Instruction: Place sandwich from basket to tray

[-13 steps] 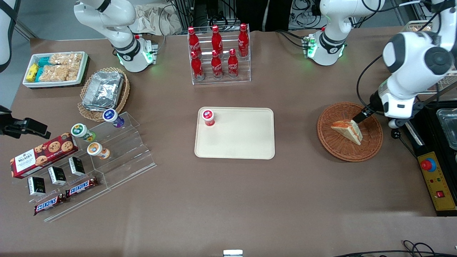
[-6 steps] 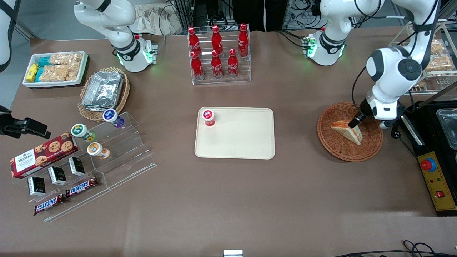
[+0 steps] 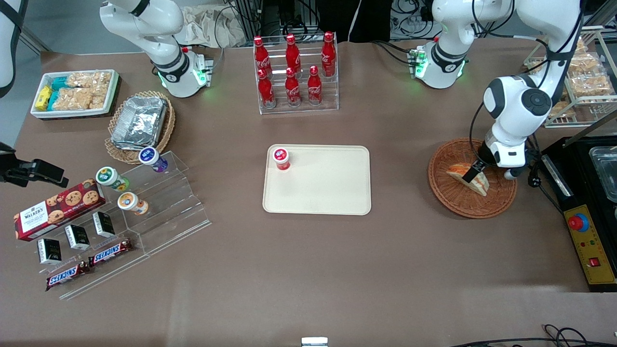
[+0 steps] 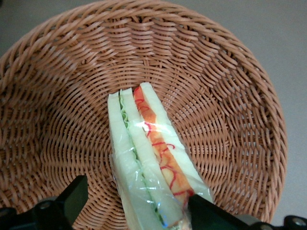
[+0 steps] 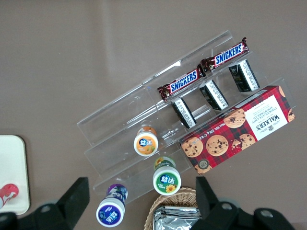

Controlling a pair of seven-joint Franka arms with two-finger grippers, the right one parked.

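Down in the basket (image 3: 453, 200), the open gripper (image 4: 136, 211) straddles the sandwich (image 4: 148, 163), one finger touching its wrapper, the other apart from it.

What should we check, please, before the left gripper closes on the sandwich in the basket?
1. Gripper open, one finger on each side of the sandwich: ok.
2. Sandwich lying in the basket, not yet lifted: ok.
3. One finger touches the sandwich wrapper, the other stands apart from it; centring: not ok.
4. Depth of the fingers against the basket floor: cannot tell.
5. Tray has bare room beside the red-capped bottle: ok.
6. Open table between basket and tray: ok.
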